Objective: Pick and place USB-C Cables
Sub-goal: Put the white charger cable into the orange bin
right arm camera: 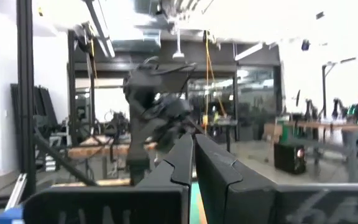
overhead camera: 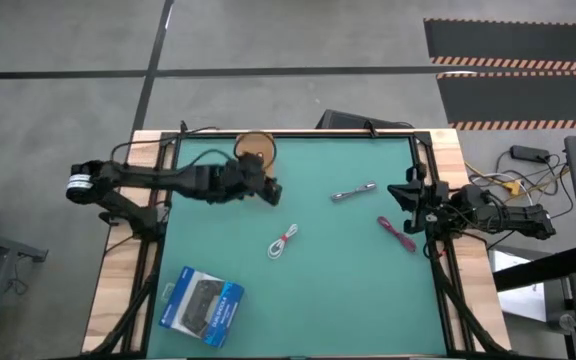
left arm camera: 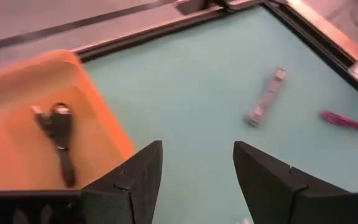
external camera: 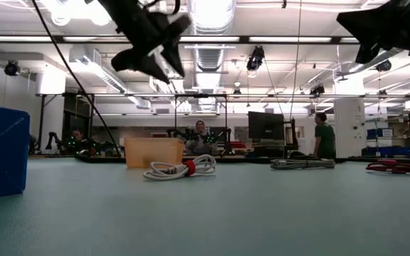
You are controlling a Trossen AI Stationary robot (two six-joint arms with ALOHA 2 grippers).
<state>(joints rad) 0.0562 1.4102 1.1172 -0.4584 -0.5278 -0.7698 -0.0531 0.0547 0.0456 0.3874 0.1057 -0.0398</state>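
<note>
My left gripper (overhead camera: 271, 192) (left arm camera: 196, 163) (external camera: 164, 62) hangs open above the table, just beside the orange bin (overhead camera: 255, 149) (left arm camera: 23, 118) (external camera: 153, 152) at the far edge. The black cable (left arm camera: 59, 138) lies inside the bin. The white cable (overhead camera: 283, 242) (external camera: 181, 168) lies on the mat near the middle. The silver-grey cable (overhead camera: 353, 192) (left arm camera: 266, 97) (external camera: 302, 163) lies farther right, and the magenta cable (overhead camera: 396, 233) (left arm camera: 350, 122) (external camera: 400, 166) lies near the right edge. My right gripper (overhead camera: 408, 194) (right arm camera: 193, 155) waits shut, raised at the right edge.
A blue-and-black box (overhead camera: 203, 306) (external camera: 0, 151) lies near the table's near-left corner. Dark rails frame the green mat (overhead camera: 328, 290). Open mat stretches between the cables and the near edge. People stand and sit in the room beyond the far edge.
</note>
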